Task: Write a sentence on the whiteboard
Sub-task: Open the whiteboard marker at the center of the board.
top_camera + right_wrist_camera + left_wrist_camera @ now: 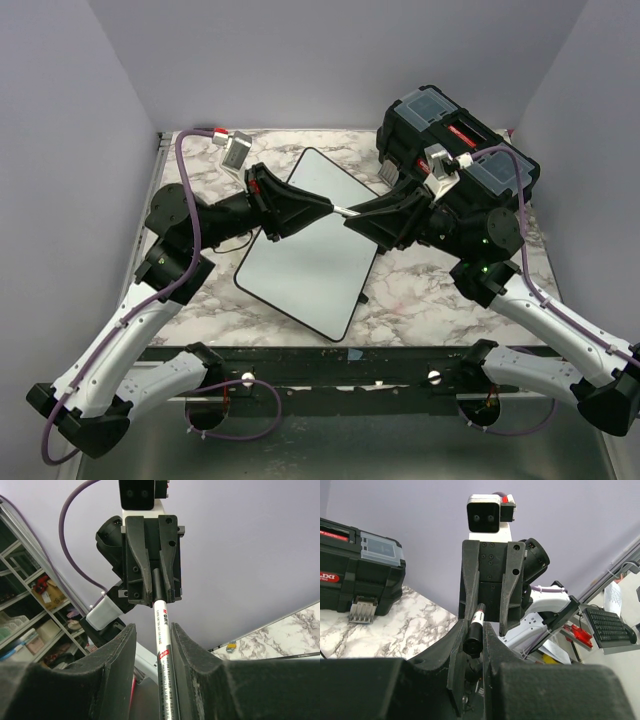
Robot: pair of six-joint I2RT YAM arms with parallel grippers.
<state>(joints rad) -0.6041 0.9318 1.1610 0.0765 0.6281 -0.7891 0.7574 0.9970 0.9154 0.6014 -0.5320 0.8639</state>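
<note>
Whiteboard [300, 262] flat on marble table [430, 300], mid-table, turned on a diagonal, one corner toward near edge. Far right corner just beside black toolbox [455, 140] at back right. Above board, both arms meeting tip to tip, marker [345, 210] spanning between them, raised off board surface. Left gripper [324, 207] clamped tight on black cap end of marker, red band just past fingers in left wrist view. Right gripper [153, 632] facing it, jaws parted around white barrel. Barrel against one finger, gap showing at the other, so not pinched. Printed lettering along barrel, too small to read. Middle of board partly hidden by arms; visible part plain white. Purple cables along both arms.
</note>
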